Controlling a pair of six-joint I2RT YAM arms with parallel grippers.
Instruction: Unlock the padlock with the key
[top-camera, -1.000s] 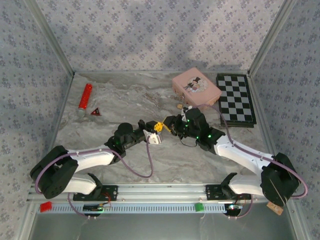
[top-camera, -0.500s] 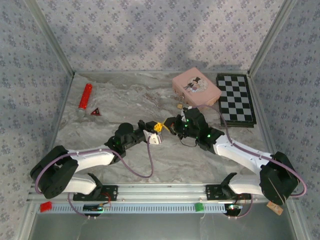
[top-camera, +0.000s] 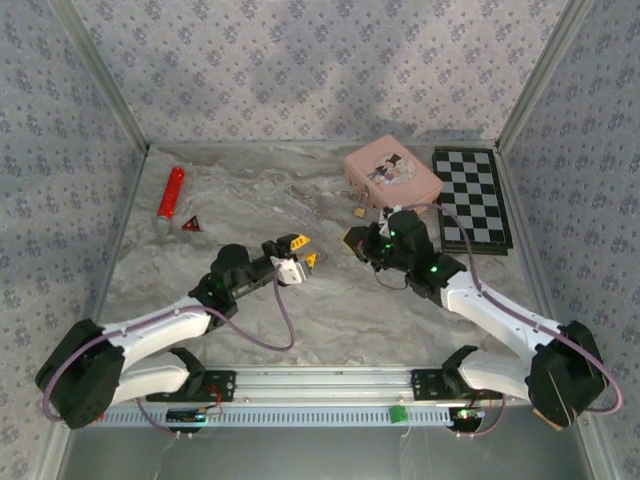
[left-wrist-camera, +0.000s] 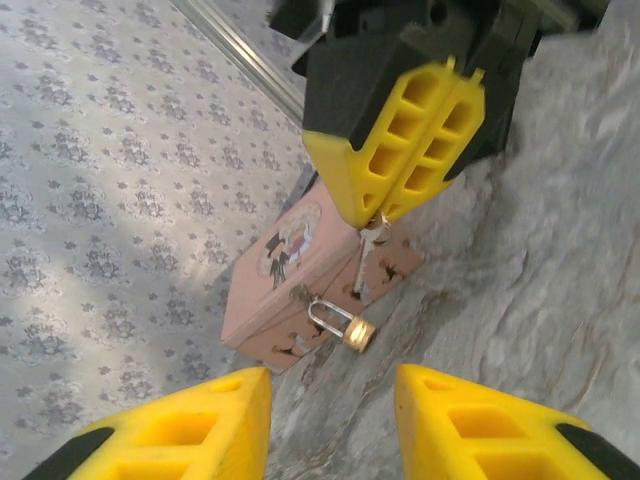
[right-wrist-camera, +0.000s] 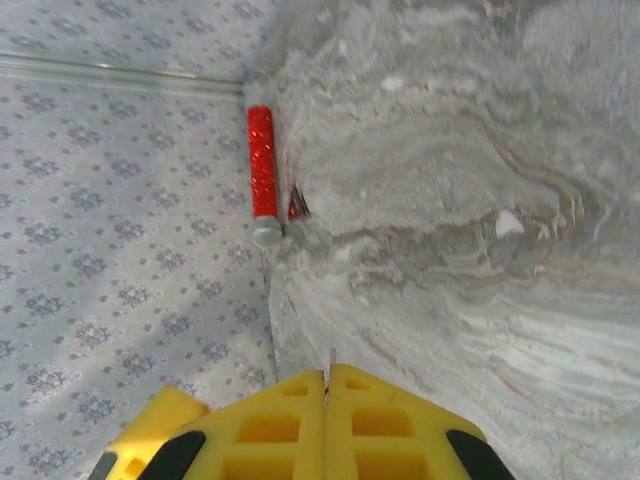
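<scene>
Now, right hand (left-wrist-camera: 378, 205) pinching key (left-wrist-camera: 368, 250), padlock (left-wrist-camera: 348, 328) beside pink box (left-wrist-camera: 290, 290) edge

A cartoon-printed pink box (top-camera: 392, 176) sits just beyond my right gripper (top-camera: 352, 240), a black-and-white checkerboard (top-camera: 471, 198) just beside it. Well off to the left of my left gripper (top-camera: 304, 251), a red cylinder (top-camera: 170, 195) lies near a small red triangle (top-camera: 191, 225) on the marbled table (top-camera: 330, 310).

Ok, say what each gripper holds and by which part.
The right gripper pinches the key by its top end; the rest sticks out forward from the fingertips. The left gripper is open, holding nothing.
</scene>
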